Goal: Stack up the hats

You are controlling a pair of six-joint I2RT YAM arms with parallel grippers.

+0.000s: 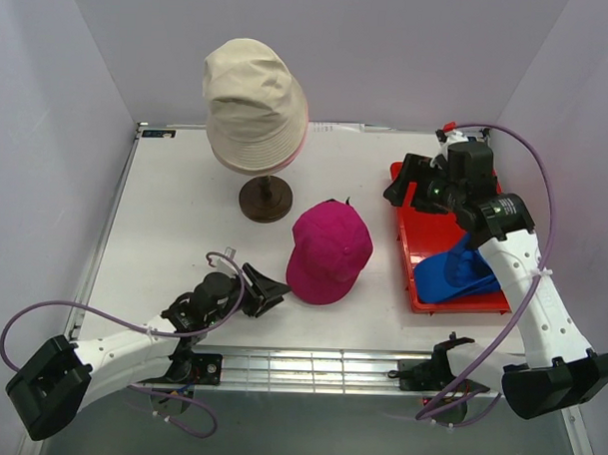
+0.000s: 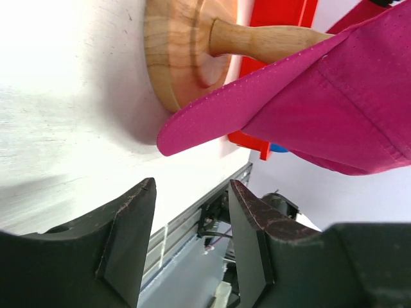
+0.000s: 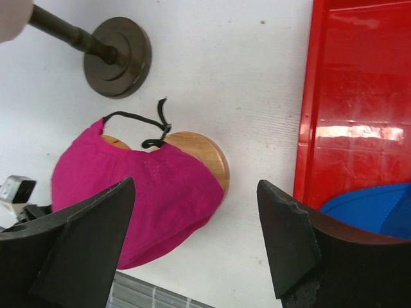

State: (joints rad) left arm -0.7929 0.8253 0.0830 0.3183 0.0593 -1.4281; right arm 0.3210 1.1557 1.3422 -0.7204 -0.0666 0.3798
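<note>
The beige bucket hat (image 1: 252, 101) sits high on a stand at the back, and a pink brim edge (image 1: 304, 128) shows under it. At mid-table the magenta cap (image 1: 329, 252) (image 2: 321, 96) (image 3: 141, 199) rests on a light wooden stand (image 2: 180, 51) (image 3: 207, 157). The blue cap (image 1: 456, 275) (image 3: 372, 208) lies in the red tray (image 1: 411, 266) (image 3: 359, 96). My left gripper (image 1: 274, 289) (image 2: 191, 192) is open and empty, low on the table just left of the magenta cap's brim. My right gripper (image 1: 402, 183) (image 3: 196, 192) hangs open and empty over the tray's far left corner.
The dark round base (image 1: 265, 199) (image 3: 119, 58) of the tall stand is behind the magenta cap. A metal rail (image 1: 319, 370) runs along the near table edge. Walls close in the left, back and right sides.
</note>
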